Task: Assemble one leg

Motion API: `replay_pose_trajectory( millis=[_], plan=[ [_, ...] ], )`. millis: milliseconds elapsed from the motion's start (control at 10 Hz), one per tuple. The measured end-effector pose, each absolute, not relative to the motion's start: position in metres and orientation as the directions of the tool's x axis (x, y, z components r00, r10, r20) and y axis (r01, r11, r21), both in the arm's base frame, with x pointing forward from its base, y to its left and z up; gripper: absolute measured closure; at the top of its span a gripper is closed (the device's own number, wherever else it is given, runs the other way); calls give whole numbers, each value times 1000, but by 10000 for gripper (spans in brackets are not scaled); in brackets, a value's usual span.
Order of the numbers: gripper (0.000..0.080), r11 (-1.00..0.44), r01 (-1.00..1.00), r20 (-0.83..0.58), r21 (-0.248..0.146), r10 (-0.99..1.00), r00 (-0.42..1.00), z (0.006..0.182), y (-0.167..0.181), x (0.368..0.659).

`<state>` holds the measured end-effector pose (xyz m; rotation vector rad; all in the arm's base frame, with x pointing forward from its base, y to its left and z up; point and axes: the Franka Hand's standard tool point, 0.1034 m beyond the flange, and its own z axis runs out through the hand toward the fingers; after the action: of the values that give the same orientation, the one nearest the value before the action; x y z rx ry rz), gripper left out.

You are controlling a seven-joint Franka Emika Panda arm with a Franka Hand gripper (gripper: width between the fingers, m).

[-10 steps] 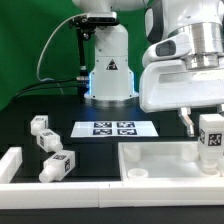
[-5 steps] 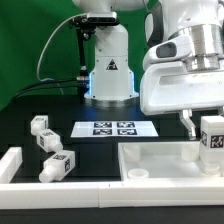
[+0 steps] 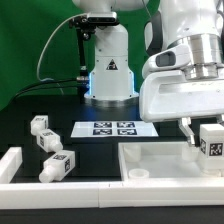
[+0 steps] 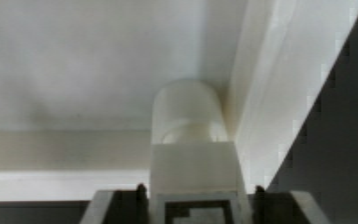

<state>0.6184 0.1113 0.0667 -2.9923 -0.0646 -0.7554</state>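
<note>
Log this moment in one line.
jaws: shut on leg | leg: upright at panel corner | loose legs: three beside panel

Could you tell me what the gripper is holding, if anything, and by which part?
The gripper holds a short, chunky white plastic leg with tag markers, pinched by the sides of its upper end; its rounded end points down.

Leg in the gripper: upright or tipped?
Upright: the leg stands vertical, its tag square-on, clamped in the gripper over the white panel.
</note>
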Motion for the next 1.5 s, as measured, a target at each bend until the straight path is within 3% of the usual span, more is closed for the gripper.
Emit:
replay_pose_trajectory(
  millis=[200,300,400,500,700,1300,1500],
  plan=[
    [518,-998,54,476,-42,28,879,67,111,618],
    [429,-998,55,476,-42,29,879,67,111,618],
    [235,-998,57,476,-41,31,879,67,111,618],
    [176,-997,64,447,-36,41,894,66,109,618],
    [155,-997,64,404,-40,42,914,95,105,629],
    [150,-999,19,-86,-45,23,996,77,109,628],
    [198,-999,-5,-65,-46,-2,998,78,113,634]
  ],
)
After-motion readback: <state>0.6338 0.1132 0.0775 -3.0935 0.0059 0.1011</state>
